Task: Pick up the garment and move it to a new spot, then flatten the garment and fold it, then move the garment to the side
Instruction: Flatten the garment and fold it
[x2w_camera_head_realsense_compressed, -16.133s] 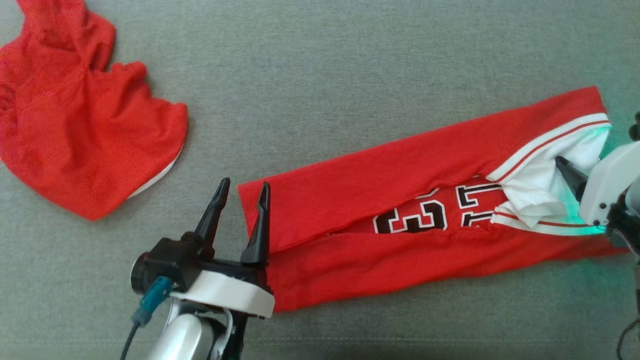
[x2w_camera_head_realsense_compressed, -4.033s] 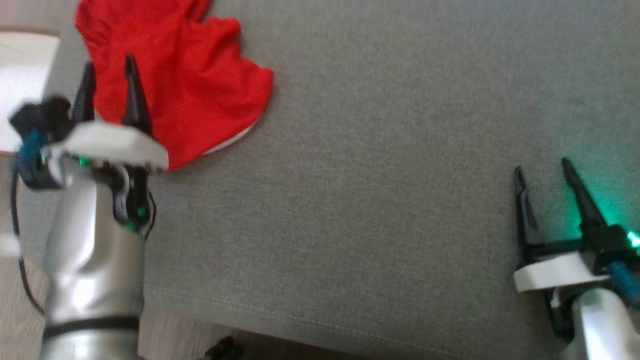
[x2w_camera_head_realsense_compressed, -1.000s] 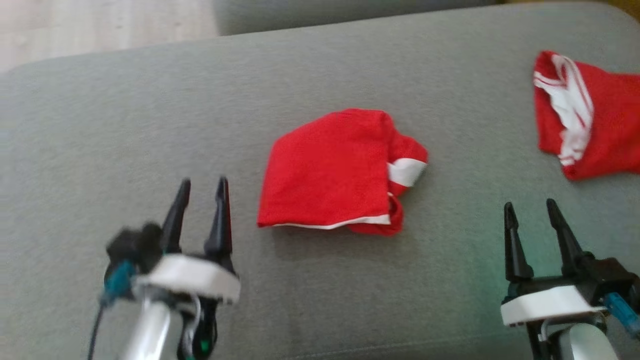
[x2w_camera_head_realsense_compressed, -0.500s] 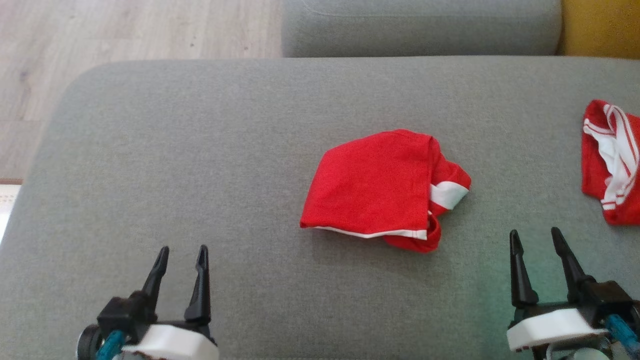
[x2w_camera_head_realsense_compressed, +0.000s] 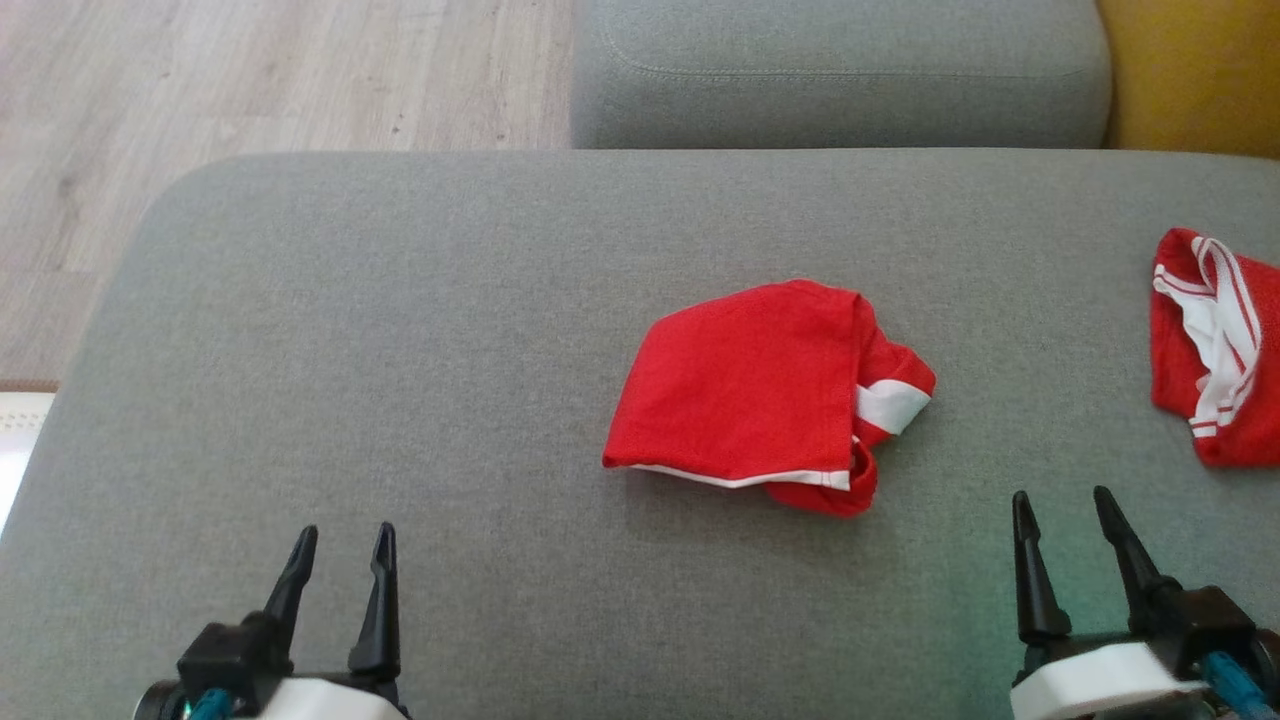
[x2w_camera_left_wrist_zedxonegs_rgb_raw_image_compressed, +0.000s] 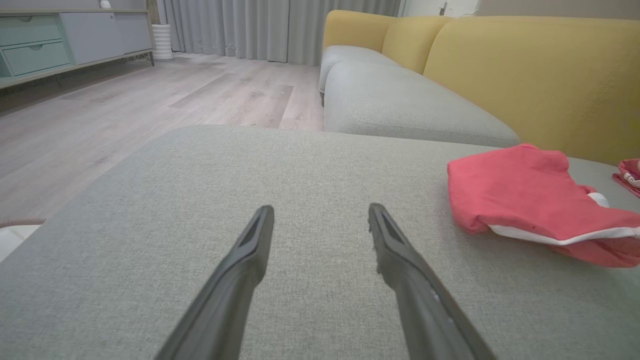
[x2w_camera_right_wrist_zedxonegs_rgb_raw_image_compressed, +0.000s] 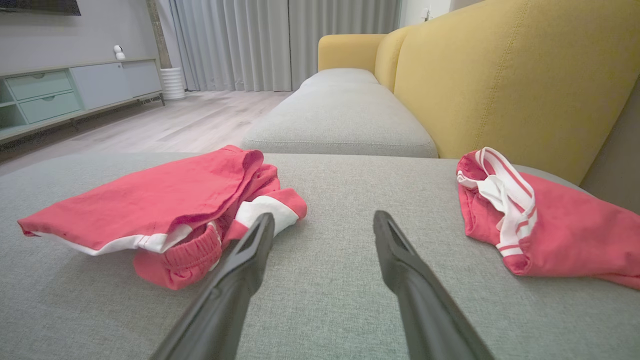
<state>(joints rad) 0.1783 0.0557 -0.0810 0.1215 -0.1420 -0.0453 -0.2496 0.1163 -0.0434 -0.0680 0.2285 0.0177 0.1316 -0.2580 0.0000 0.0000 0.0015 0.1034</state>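
A crumpled red garment (x2w_camera_head_realsense_compressed: 750, 400) with white trim lies in the middle of the grey cushion (x2w_camera_head_realsense_compressed: 400, 350); it also shows in the left wrist view (x2w_camera_left_wrist_zedxonegs_rgb_raw_image_compressed: 520, 190) and the right wrist view (x2w_camera_right_wrist_zedxonegs_rgb_raw_image_compressed: 150, 200). A second red garment (x2w_camera_head_realsense_compressed: 1215, 350) with white striped edging rests at the far right (x2w_camera_right_wrist_zedxonegs_rgb_raw_image_compressed: 550, 225). My left gripper (x2w_camera_head_realsense_compressed: 345, 533) stands open near the front edge, well to the left of the middle garment, with nothing between its fingers (x2w_camera_left_wrist_zedxonegs_rgb_raw_image_compressed: 321, 210). The right gripper (x2w_camera_head_realsense_compressed: 1060, 497) is open too, in front of the gap between the two garments (x2w_camera_right_wrist_zedxonegs_rgb_raw_image_compressed: 324, 216).
The cushion's rounded left edge drops to a wooden floor (x2w_camera_head_realsense_compressed: 250, 80). Another grey seat (x2w_camera_head_realsense_compressed: 840, 80) lies behind, and a yellow backrest (x2w_camera_right_wrist_zedxonegs_rgb_raw_image_compressed: 500, 85) rises at the right. A low cabinet (x2w_camera_left_wrist_zedxonegs_rgb_raw_image_compressed: 60, 40) stands across the room.
The head camera has turned and tilted, so the whole picture has shifted. Both grippers now sit lower in it, still open. The two garments lie as before.
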